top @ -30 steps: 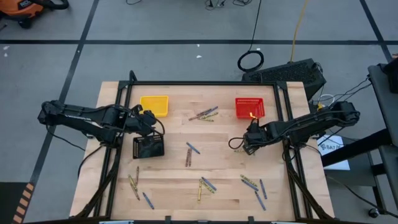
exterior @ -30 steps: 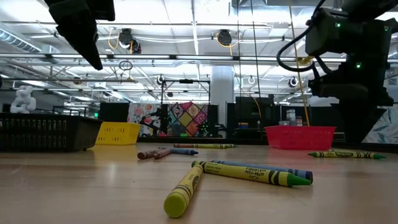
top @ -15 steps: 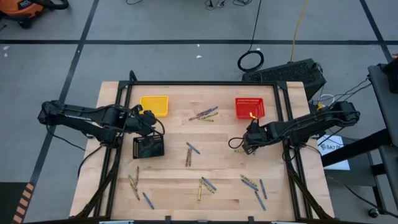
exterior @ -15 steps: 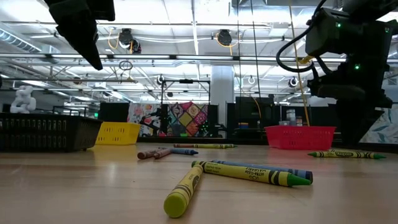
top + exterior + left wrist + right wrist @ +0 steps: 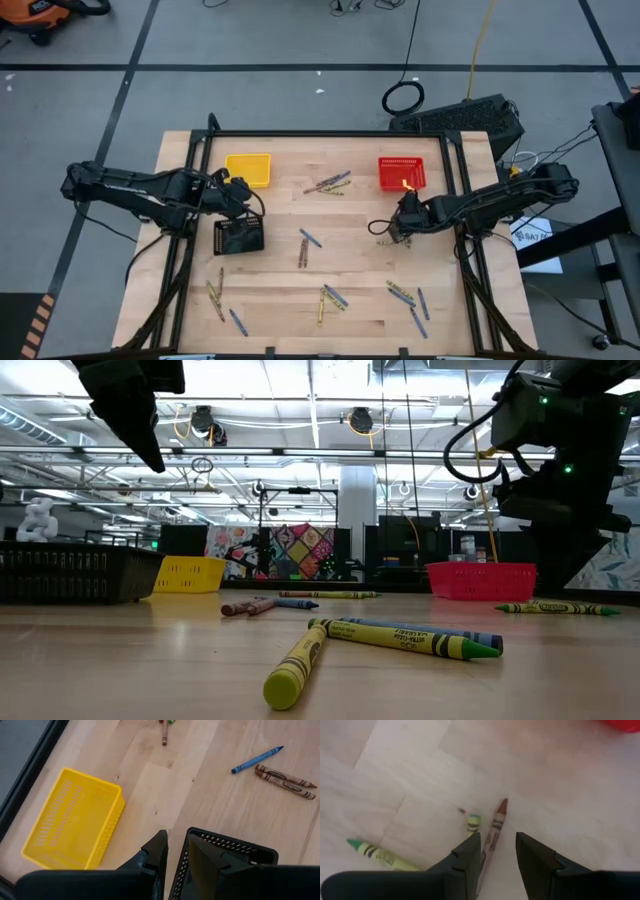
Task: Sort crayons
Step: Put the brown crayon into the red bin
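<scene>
Crayons lie scattered on the wooden table in yellow, blue and brown. My right gripper (image 5: 398, 233) is open, pointing down over the right middle of the table. In the right wrist view its fingers (image 5: 497, 852) stand on either side of a brown crayon (image 5: 495, 825) lying on the table, and I cannot tell whether they touch it. A yellow-green crayon (image 5: 473, 821) and a green one (image 5: 375, 852) lie beside it. My left gripper (image 5: 243, 205) hangs above the far edge of the black basket (image 5: 239, 236), slightly open (image 5: 176, 862) and empty.
A yellow basket (image 5: 248, 169) stands at the far left and a red basket (image 5: 401, 173) at the far right. Crayon groups lie at the far middle (image 5: 328, 184), the centre (image 5: 303, 245) and along the near edge (image 5: 328, 300).
My right gripper has gone a little toward the table's far edge, over the same crayons.
</scene>
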